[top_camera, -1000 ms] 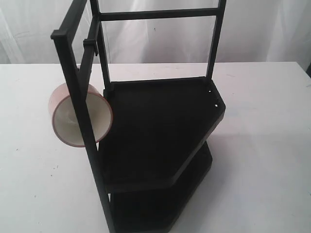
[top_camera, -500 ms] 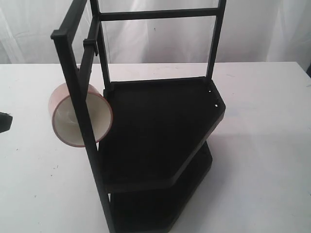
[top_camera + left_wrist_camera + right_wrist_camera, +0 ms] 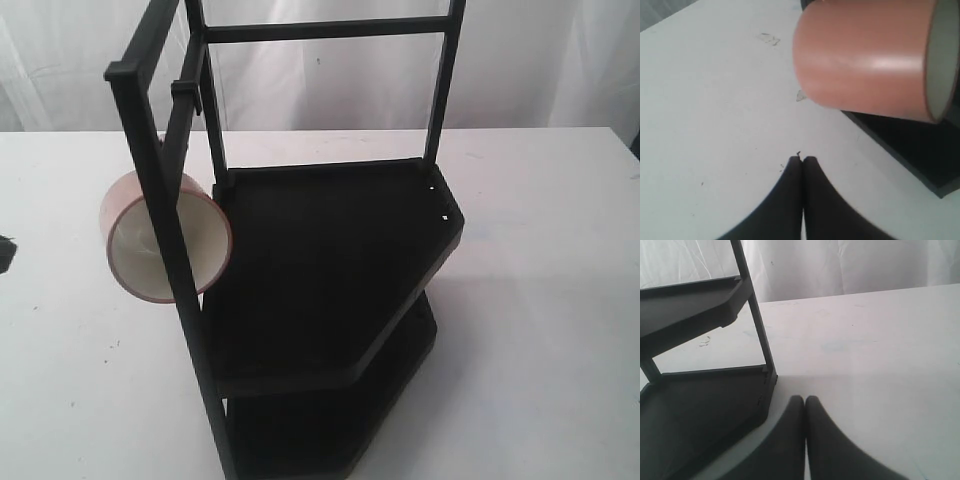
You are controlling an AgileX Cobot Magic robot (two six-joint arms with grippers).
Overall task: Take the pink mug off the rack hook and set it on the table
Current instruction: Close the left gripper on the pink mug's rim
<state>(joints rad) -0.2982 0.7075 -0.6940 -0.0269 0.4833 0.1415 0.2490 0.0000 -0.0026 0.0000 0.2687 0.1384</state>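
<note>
The pink mug [image 3: 165, 235] hangs on its side at the left side bar of the tall black rack [image 3: 330, 270], its white inside facing the exterior camera. Its handle and the rack hook are hidden behind the bar. The left wrist view has the mug [image 3: 865, 60] close above my left gripper [image 3: 802, 159], which is shut and empty over the white table [image 3: 715, 110]. Only a dark tip of that gripper [image 3: 5, 254] shows at the exterior view's left edge. My right gripper [image 3: 805, 399] is shut and empty, well above the table, in front of the rack and to its right.
The rack's two dark shelves [image 3: 340, 230] and upright bars [image 3: 440, 90] fill the middle of the table [image 3: 540, 220]. White curtain [image 3: 330, 80] hangs behind the table's far edge.
The left gripper's tip came into view at the exterior view's left edge half a second ago and now shows less. Mug and rack have not moved.
</note>
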